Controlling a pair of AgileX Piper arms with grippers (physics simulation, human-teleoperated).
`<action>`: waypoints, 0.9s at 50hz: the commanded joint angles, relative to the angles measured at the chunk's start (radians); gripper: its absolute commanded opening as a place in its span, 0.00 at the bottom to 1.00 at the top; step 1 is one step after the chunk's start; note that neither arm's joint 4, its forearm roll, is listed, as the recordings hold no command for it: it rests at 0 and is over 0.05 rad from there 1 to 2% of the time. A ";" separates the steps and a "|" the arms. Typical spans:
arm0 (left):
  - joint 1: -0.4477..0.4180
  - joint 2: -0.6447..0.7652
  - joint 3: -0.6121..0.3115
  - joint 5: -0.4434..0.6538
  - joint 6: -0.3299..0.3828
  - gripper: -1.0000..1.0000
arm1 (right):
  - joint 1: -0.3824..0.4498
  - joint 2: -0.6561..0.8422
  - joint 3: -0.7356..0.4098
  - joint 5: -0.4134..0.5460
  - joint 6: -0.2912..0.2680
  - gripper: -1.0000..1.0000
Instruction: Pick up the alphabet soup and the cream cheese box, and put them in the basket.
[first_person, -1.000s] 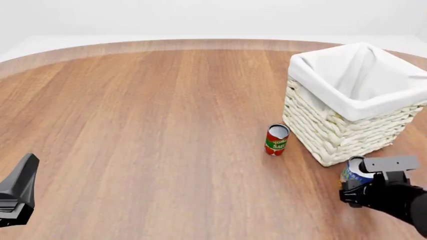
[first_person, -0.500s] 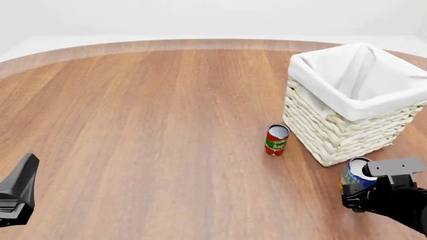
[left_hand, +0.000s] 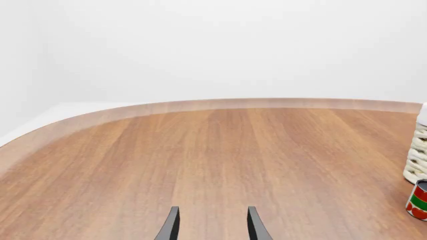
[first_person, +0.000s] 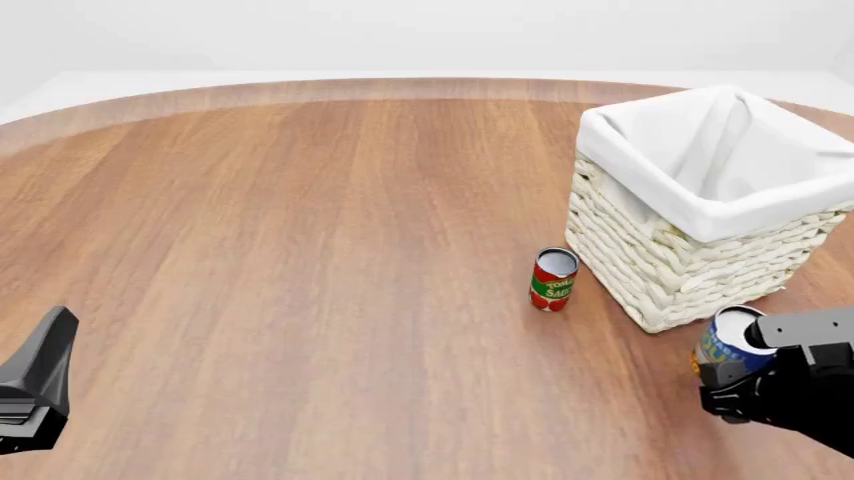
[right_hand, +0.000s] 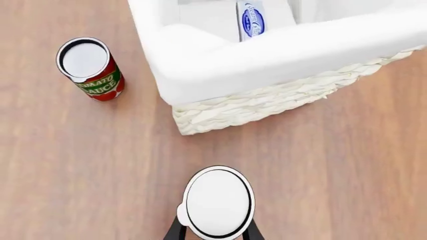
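Observation:
The alphabet soup (first_person: 725, 345), a blue and yellow can with a white top, stands upright between my right gripper's (first_person: 731, 372) fingers, just in front of the basket's near corner. In the right wrist view the two dark fingers (right_hand: 175, 231) press on either side of the can (right_hand: 219, 201). The cream cheese box (right_hand: 253, 18), blue and white, lies inside the basket (right_hand: 280, 57) on the white liner; the front view hides it behind the basket's wall (first_person: 667, 262). My left gripper (first_person: 34, 385) is open and empty at the near left, with nothing between its fingers in the left wrist view (left_hand: 211, 229).
A slim red-and-green tomato sauce can (first_person: 553, 279) stands upright just left of the basket. It also shows in the right wrist view (right_hand: 89, 67) and at the edge of the left wrist view (left_hand: 419, 200). The round wooden table (first_person: 294, 250) stretches left.
My right gripper has moved to the right with the alphabet soup between its fingers, along the basket's front. The left arm has not moved.

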 joint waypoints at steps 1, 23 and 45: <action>0.000 0.000 0.000 0.000 0.000 1.00 | -0.006 -0.097 -0.040 0.107 0.013 0.00; 0.000 0.000 0.000 0.000 0.000 1.00 | -0.033 -0.242 -0.192 0.363 -0.033 0.00; 0.000 0.000 0.000 0.000 0.000 1.00 | -0.080 -0.204 -0.322 0.450 -0.107 0.00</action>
